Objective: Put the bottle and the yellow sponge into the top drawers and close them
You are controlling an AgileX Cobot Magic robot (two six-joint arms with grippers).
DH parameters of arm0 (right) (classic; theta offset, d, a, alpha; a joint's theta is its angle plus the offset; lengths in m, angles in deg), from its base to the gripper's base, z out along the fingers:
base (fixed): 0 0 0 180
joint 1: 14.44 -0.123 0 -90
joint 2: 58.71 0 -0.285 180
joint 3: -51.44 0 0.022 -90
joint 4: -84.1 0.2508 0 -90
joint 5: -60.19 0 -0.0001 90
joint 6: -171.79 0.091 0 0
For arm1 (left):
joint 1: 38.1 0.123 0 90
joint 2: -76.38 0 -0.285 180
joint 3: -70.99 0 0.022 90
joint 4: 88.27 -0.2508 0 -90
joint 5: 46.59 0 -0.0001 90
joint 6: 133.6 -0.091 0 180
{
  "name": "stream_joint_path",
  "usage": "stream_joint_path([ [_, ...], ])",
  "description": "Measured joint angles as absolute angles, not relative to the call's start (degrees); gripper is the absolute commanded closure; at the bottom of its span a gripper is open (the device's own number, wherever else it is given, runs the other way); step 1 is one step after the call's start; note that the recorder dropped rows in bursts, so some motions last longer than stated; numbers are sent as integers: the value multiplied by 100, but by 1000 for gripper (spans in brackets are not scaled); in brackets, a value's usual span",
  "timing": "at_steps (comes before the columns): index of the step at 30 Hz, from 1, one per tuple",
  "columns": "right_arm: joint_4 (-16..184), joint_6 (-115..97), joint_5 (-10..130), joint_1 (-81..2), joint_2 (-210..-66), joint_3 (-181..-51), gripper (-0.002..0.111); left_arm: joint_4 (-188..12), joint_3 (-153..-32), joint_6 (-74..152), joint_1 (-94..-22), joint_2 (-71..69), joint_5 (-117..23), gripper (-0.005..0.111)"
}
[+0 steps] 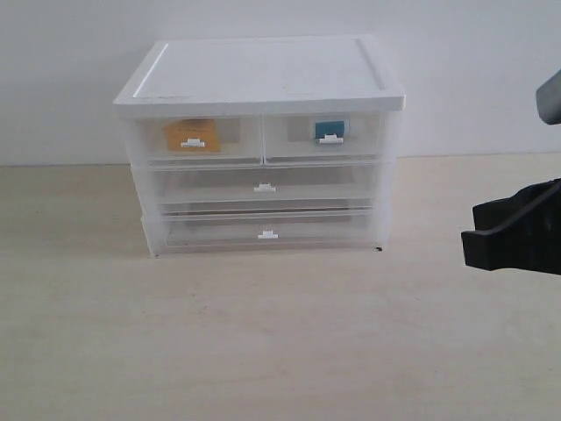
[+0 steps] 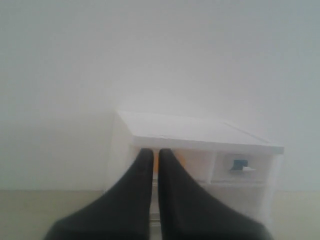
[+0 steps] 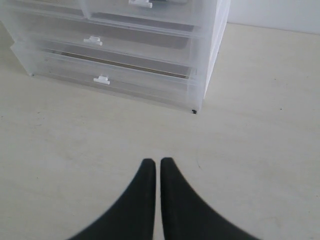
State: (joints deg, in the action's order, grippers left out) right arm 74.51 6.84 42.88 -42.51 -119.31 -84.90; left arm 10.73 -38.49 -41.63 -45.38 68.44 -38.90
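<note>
A white-topped translucent drawer cabinet (image 1: 259,74) stands at the back of the table. Both top drawers are pushed in. The yellow sponge (image 1: 194,133) shows through the top left drawer (image 1: 237,139). A teal patch of the bottle (image 1: 330,129) shows through the top right drawer (image 1: 368,136). My right gripper (image 3: 158,162) is shut and empty, hovering over bare table in front of the cabinet's right corner; it appears at the right edge of the exterior view (image 1: 513,228). My left gripper (image 2: 155,152) is shut and empty, facing the cabinet from a distance; the exterior view does not show it.
Two full-width translucent drawers (image 1: 265,186) (image 1: 268,232) sit shut below the top pair. A white wall rises behind the cabinet. The pale tabletop (image 1: 263,333) spreads in front.
</note>
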Motion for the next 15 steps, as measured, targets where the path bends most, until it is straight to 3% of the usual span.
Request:
stream_joint_path([
  [4,7451,684,4288,-4251,-11931,-8490,108,-796,-3849,-2073,-4538,6844,-3804,103],
  [11,7462,684,4288,-4251,-11931,-8490,108,-7375,-3849,4087,-4538,6844,-3646,103],
  [15,7462,684,4288,-4251,-11931,-8490,108,-8890,-3694,5267,-4538,6844,-3521,103],
])
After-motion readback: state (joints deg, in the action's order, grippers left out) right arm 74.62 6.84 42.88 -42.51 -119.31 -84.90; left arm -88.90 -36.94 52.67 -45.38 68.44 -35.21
